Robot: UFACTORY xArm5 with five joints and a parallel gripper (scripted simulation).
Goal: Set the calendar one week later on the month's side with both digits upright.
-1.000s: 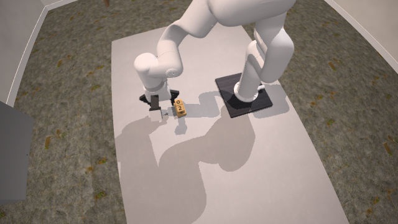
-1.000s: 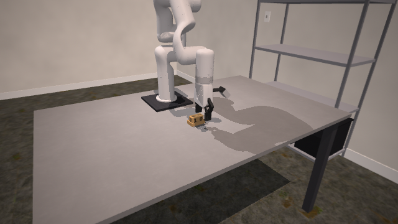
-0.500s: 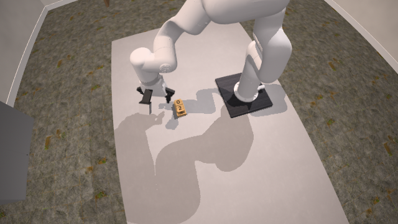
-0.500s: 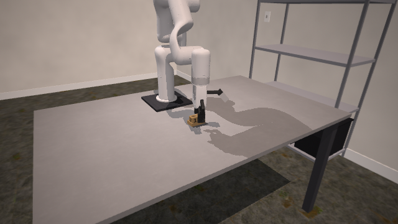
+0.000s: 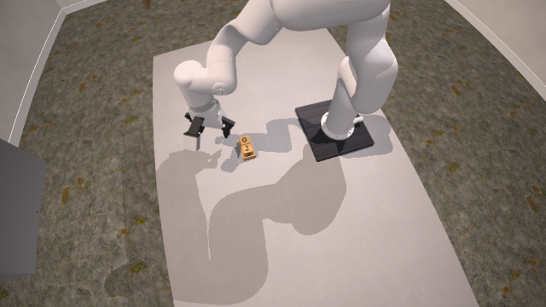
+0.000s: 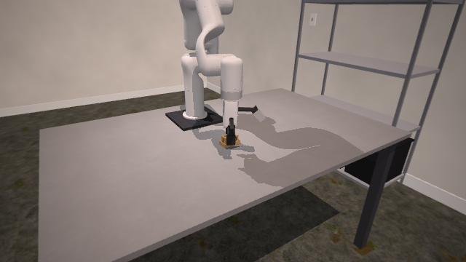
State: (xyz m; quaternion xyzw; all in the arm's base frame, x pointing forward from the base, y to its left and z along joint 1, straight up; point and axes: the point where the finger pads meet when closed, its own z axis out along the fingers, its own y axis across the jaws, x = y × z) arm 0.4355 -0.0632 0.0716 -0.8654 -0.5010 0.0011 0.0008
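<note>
The small wooden calendar tray stands flat on the table with two orange cubes in it side by side. Seen from above in the top view, one cube [image 5: 244,140] shows a 0 and the other cube [image 5: 246,148] shows a 2. The month side is too small to read. My gripper [image 5: 211,129] is open and empty. It hangs above the table just left of the tray, apart from it. In the exterior view one finger of the gripper [image 6: 243,123] partly hides the calendar [image 6: 227,146].
The arm's black base plate [image 5: 334,130] is bolted to the table right of the tray. A metal shelf rack [image 6: 368,65] stands beyond the table's far side. A dark box [image 5: 17,213] stands off the table's left edge.
</note>
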